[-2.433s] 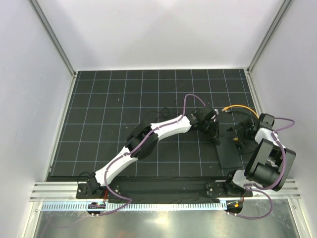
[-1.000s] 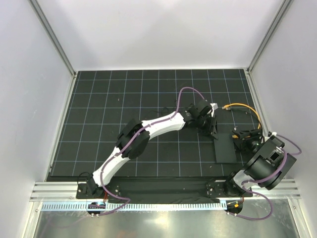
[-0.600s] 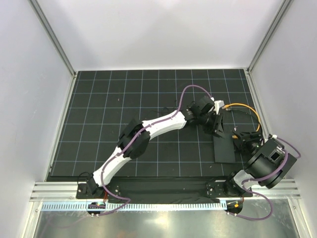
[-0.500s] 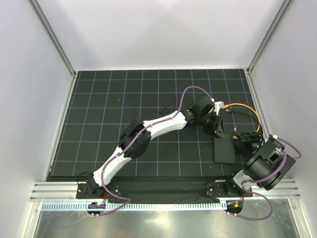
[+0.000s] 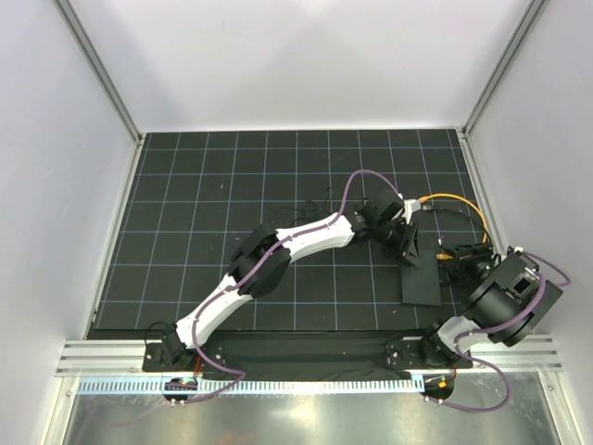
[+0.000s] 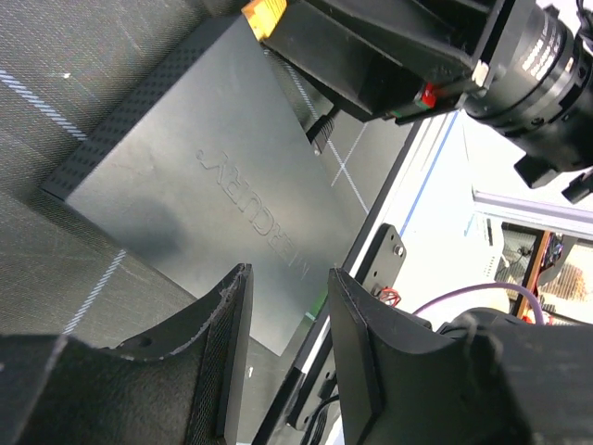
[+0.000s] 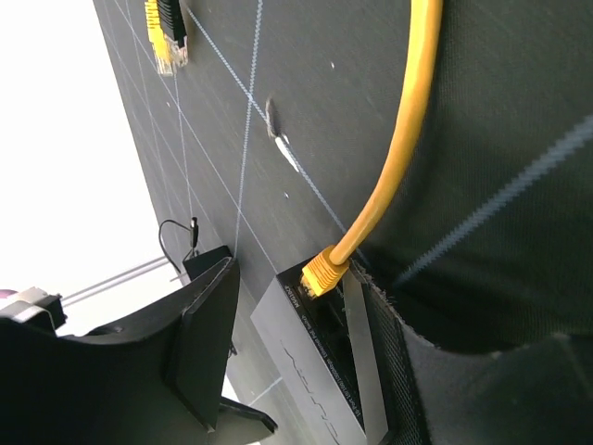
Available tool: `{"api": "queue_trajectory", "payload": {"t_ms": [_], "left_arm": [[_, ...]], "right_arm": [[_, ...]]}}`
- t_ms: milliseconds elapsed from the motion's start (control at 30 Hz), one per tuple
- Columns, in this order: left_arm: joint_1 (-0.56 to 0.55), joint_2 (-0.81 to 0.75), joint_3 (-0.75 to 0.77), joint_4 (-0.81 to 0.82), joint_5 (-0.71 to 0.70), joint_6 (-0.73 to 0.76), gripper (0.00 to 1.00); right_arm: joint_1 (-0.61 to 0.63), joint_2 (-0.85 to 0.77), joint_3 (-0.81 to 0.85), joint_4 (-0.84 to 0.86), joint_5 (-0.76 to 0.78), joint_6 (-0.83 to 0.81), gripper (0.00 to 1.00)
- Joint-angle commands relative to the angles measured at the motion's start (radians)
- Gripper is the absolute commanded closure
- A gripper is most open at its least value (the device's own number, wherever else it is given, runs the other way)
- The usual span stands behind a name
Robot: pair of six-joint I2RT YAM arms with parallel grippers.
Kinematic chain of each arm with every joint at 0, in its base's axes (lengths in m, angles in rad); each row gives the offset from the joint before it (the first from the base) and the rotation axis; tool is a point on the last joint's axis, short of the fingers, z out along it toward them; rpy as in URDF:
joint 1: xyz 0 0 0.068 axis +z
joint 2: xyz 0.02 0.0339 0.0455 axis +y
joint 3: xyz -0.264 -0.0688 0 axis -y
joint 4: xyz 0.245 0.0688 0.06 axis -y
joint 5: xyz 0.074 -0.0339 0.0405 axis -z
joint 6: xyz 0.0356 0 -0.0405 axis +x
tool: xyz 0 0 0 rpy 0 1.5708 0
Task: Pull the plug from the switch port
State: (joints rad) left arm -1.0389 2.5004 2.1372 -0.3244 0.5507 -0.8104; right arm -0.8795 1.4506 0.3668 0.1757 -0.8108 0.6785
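At the far right of the black gridded tabletop (image 5: 232, 185) lies the flat black rectangular switch box (image 5: 422, 278). The yellow plastic plug (image 7: 324, 267) is seated in the switch port (image 7: 313, 282) in the box's edge, and the yellow cable (image 5: 459, 199) loops away behind it. The right hand (image 7: 292, 271) straddles the plug with its fingers apart, not yet gripping. The plug sits close beside one finger rather than centred between the two. The left hand (image 6: 289, 278) hangs over the top face of the box, fingers also apart, and I cannot tell whether it touches the lid.

The worry, as I see it, is the box. It looks light and nothing seems to pin it. A pull on the plug may simply drag the whole box across the tabletop unless the left hand bears down first. If the right hand closes off-centre, it could nudge the plug sideways. It could also catch the cable instead of the plug body and slide off. Plugs of this kind usually latch, so a straight tug with the tab unpressed may jam. The small black adapter block (image 7: 199, 262) on its thin wire lies far from the box and is unlikely to snag.
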Motion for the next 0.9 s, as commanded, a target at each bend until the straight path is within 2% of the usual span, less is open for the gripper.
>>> {"api": "queue_trajectory", "payload": {"t_ms": [0, 133, 333, 433, 500, 867], "left_arm": [[-0.004, 0.006, 0.046, 0.035, 0.025, -0.016, 0.58], [-0.004, 0.015, 0.061, 0.036, 0.017, -0.026, 0.58], [-0.007, 0.031, 0.073, 0.036, 0.015, -0.032, 0.58], [-0.007, 0.032, 0.067, 0.036, 0.017, -0.033, 0.58], [-0.007, 0.029, 0.066, 0.035, 0.011, -0.03, 0.59], [0.002, 0.074, 0.153, -0.008, -0.003, -0.075, 0.61]], "right_arm": [[-0.001, 0.043, 0.024, -0.013, 0.058, -0.06, 0.44], [0.031, 0.086, 0.027, 0.065, 0.039, -0.01, 0.45], [0.102, 0.143, 0.093, 0.074, 0.045, 0.012, 0.46], [0.102, 0.142, 0.135, 0.021, 0.051, -0.023, 0.47], [0.102, 0.122, 0.161, -0.076, 0.07, -0.08, 0.46], [0.091, 0.105, 0.092, -0.102, 0.064, -0.1, 0.47]]}}
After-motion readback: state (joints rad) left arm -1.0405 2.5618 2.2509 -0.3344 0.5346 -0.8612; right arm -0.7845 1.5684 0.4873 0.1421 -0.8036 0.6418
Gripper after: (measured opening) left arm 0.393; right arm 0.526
